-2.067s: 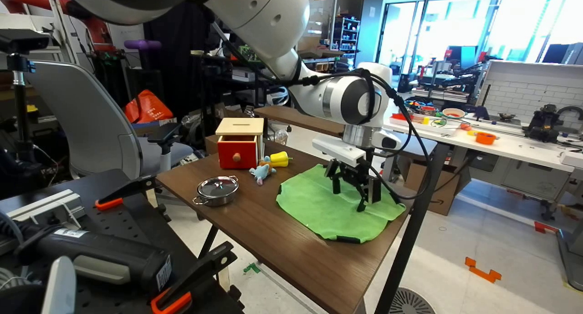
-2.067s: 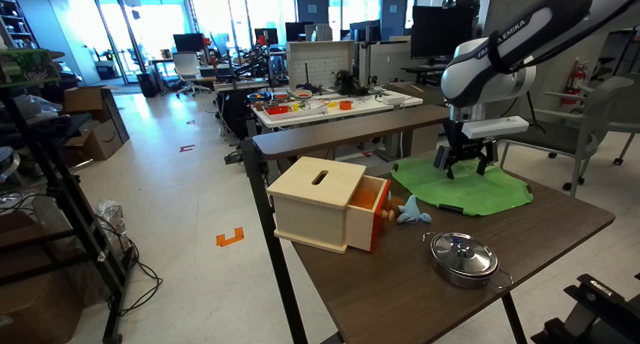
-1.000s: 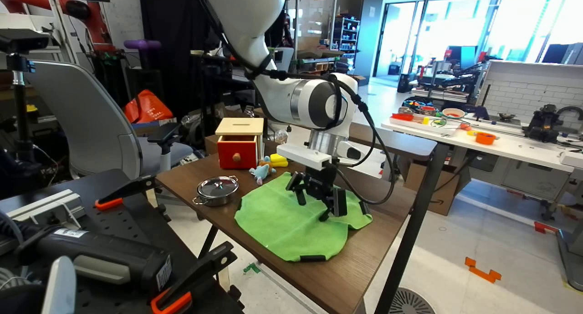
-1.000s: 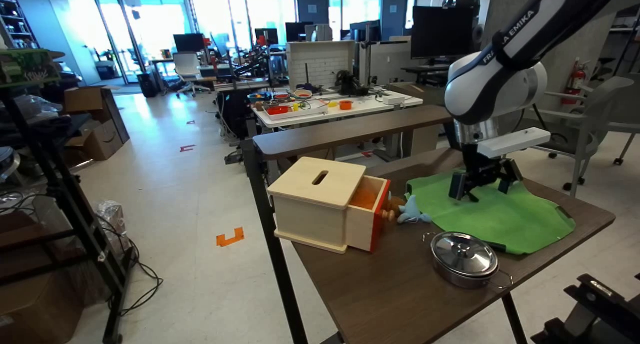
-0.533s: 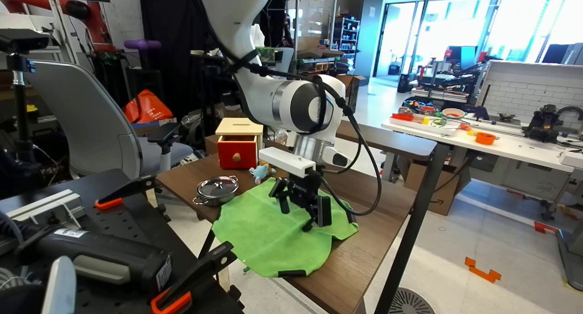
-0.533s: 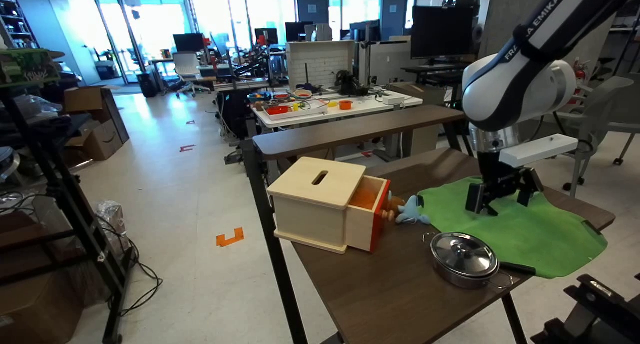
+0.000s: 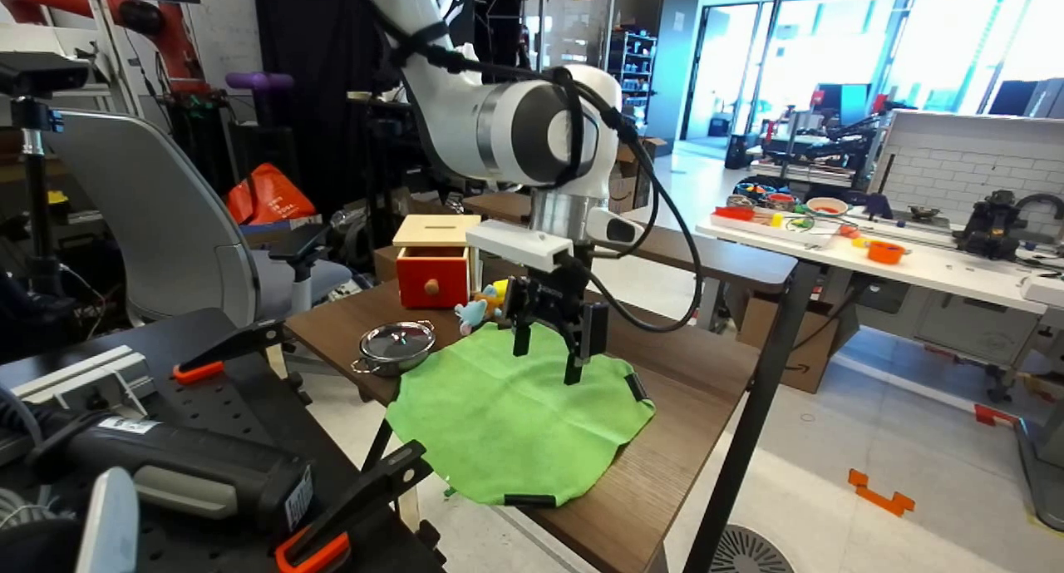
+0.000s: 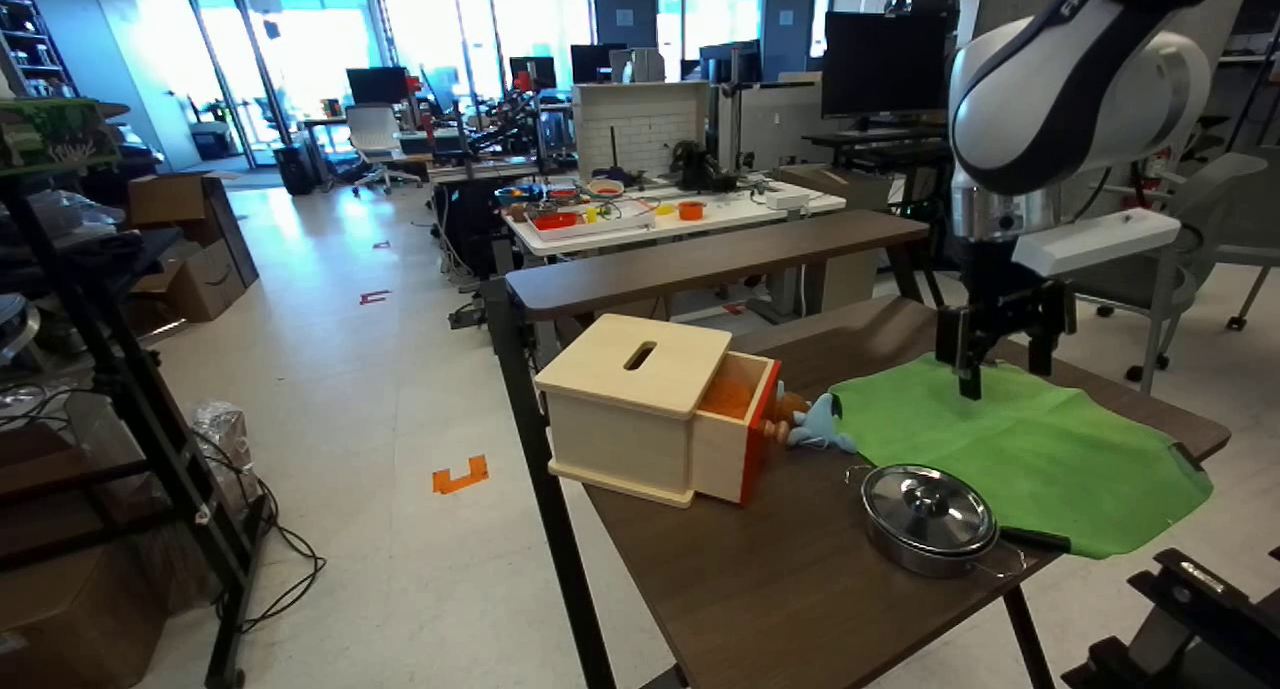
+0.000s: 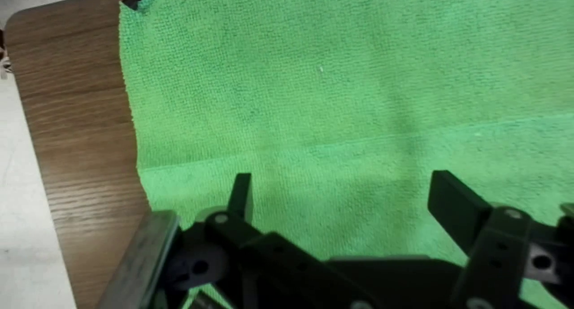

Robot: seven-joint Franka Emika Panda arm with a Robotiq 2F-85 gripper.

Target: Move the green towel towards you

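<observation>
The green towel [image 7: 515, 427] lies spread on the brown table in both exterior views [image 8: 1050, 459]. Its lower-left part reaches past the table's long edge. Black strips mark parts of its rim. It fills most of the wrist view [image 9: 314, 76], with one straight crease across it. My gripper [image 7: 547, 358] is above the towel's far part in both exterior views [image 8: 1005, 377], fingers pointing down. In the wrist view the fingers [image 9: 341, 178] are wide apart with only flat towel behind them. The gripper is open, holds nothing and appears raised off the cloth.
A lidded steel pot [image 7: 397, 346] stands close beside the towel's edge. A wooden box [image 8: 620, 439] with its red drawer [image 7: 432, 280] pulled out stands farther along. A blue plush toy [image 8: 822, 425] and a yellow pepper [image 7: 499, 288] lie between box and towel.
The towel slid with the gripper toward the table's long edge and the pot, and now overhangs that edge. In the last half second the gripper rose off it; the towel stayed nearly still.
</observation>
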